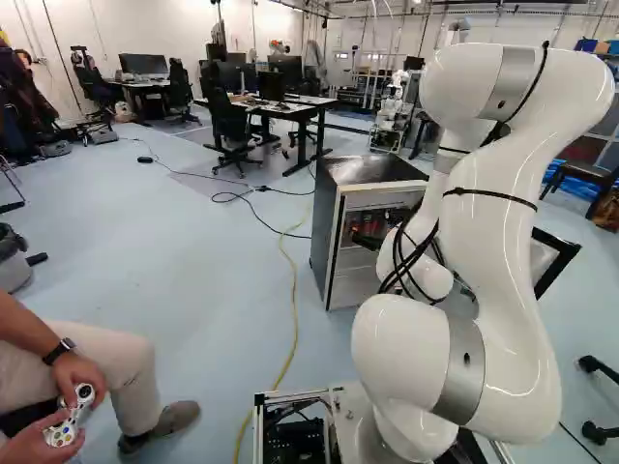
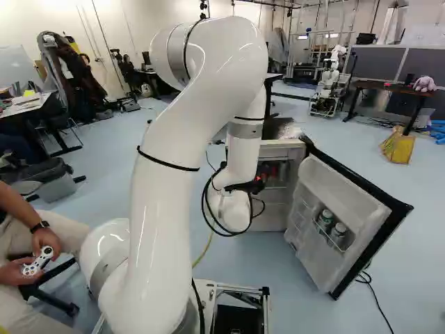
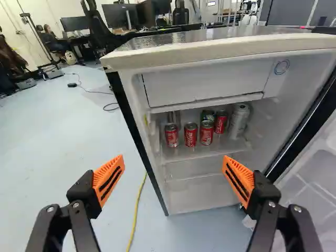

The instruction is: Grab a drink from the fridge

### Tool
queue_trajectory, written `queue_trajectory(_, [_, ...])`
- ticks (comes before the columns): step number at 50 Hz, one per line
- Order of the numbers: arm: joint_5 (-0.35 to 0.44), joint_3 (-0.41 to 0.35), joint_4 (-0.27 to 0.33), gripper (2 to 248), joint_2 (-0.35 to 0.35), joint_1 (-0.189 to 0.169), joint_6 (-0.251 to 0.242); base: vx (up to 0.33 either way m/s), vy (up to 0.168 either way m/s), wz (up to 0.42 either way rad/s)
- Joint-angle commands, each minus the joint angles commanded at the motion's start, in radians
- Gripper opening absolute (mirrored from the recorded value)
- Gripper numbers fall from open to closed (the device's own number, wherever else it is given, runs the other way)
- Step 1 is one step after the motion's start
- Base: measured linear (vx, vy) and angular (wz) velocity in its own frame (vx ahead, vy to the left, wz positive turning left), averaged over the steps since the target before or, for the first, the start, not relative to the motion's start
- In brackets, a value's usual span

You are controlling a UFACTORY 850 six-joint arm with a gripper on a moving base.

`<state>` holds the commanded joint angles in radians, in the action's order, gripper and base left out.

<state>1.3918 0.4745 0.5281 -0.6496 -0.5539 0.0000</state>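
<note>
Facing the open fridge [image 3: 218, 55], we hold our gripper [image 3: 174, 178] with its orange-padded jaws spread wide and nothing between them, the red cans [image 3: 190, 134] standing on the shelf [image 3: 205, 150] ahead, a taller silver can [image 3: 239, 121] beside them under the freezer compartment [image 3: 205, 81].

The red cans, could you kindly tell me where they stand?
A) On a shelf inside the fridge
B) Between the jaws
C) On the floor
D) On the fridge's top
A: in the wrist view the red cans stand on a shelf inside the open fridge.
</note>
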Motion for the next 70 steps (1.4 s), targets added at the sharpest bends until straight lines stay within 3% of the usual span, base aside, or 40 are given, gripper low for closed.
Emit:
queue_trajectory(26, [-0.021,0.060,0.003,247,-0.034,-0.038,0.000,0.000,0.000,0.000])
queue_trajectory(70, [-0.220,0.213,0.027,247,-0.121,-0.065,0.000,0.000,0.000,0.000])
